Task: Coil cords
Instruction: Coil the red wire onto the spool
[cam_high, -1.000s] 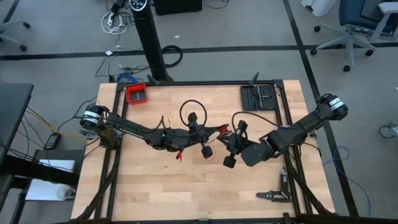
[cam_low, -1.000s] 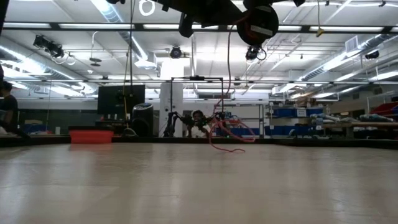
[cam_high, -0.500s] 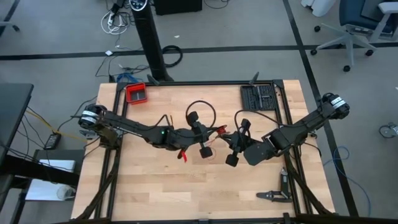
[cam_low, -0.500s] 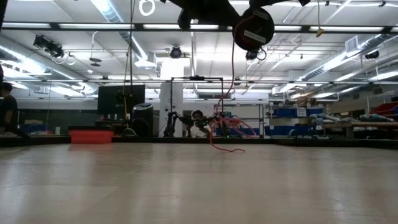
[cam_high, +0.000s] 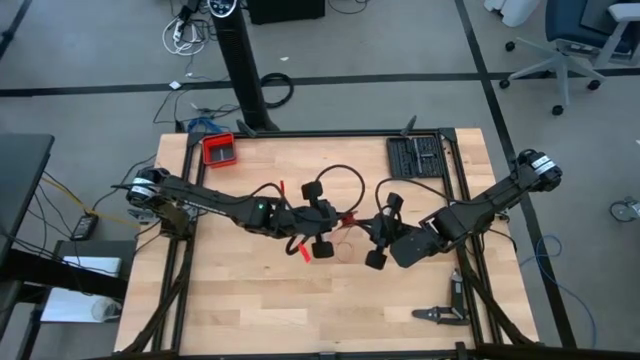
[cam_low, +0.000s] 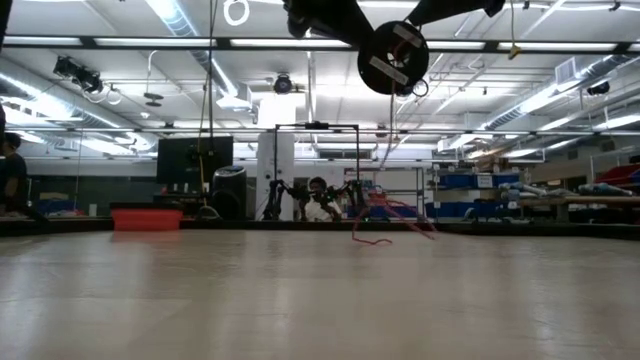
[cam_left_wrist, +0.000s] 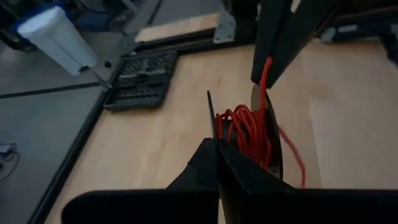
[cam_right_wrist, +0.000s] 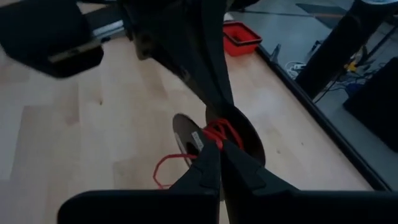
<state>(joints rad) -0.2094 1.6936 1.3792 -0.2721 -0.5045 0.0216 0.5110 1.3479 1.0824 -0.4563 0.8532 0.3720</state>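
Cord (cam_left_wrist: 250, 129), thin, red and judged light and limp, sat partly wound as a bundle mid-table between the left gripper (cam_high: 343, 218) and right gripper (cam_high: 368, 226), the left pinched shut on its spool's rim and the right on the cord, so holding the bundle itself rather than its loose tail (cam_right_wrist: 166, 169) seemed wisest.

Right gripper (cam_right_wrist: 219, 149) pinched closed on red cord (cam_right_wrist: 216, 132) (loose loop trailing).
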